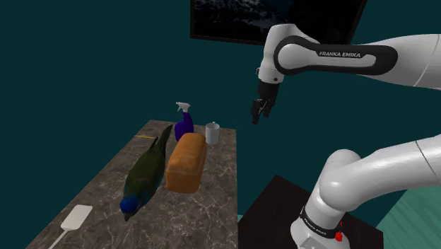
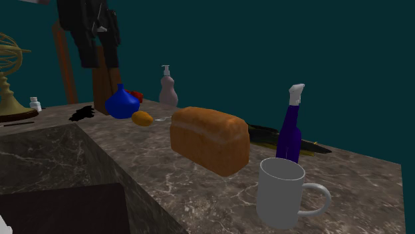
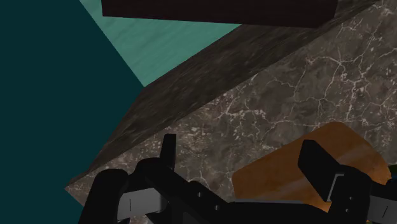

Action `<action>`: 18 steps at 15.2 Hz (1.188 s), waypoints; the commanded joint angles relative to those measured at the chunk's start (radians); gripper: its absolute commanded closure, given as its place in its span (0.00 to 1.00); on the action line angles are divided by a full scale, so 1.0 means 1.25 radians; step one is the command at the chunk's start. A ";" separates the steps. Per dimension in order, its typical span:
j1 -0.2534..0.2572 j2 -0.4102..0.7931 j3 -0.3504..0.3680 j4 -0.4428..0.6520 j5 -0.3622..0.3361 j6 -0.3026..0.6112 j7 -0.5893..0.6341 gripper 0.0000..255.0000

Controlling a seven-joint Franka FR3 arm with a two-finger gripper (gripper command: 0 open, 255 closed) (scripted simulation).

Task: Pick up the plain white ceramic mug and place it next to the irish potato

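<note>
The white mug [image 1: 212, 132] stands upright at the far end of the marble counter [image 1: 106, 187], just right of a purple spray bottle [image 1: 184, 124]. In the second exterior view the mug [image 2: 282, 193] is nearest the camera, handle toward that view's right. The small yellow-brown potato [image 2: 141, 118] lies farther along, beyond the bread loaf [image 2: 209, 138]. My black gripper [image 1: 260, 112] hangs open in the air, above and to the right of the mug, past the counter's edge. In the wrist view its fingers [image 3: 168, 149] stand apart over the counter with the loaf [image 3: 280, 172] beyond them, nothing held.
A green and blue bird figure [image 1: 145, 177] lies along the counter beside the loaf [image 1: 187, 161], its blue head [image 2: 122, 104] toward the near end. A white spatula [image 1: 74, 218] is at the near end. A soap dispenser [image 2: 167, 86] and a globe [image 2: 10, 66] stand farther back.
</note>
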 commanded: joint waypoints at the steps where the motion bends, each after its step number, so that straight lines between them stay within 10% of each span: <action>1: 0.000 0.000 0.000 0.000 0.000 0.000 0.000 0.00; 18: 0.005 0.501 -0.027 0.184 0.008 0.345 -0.008 0.00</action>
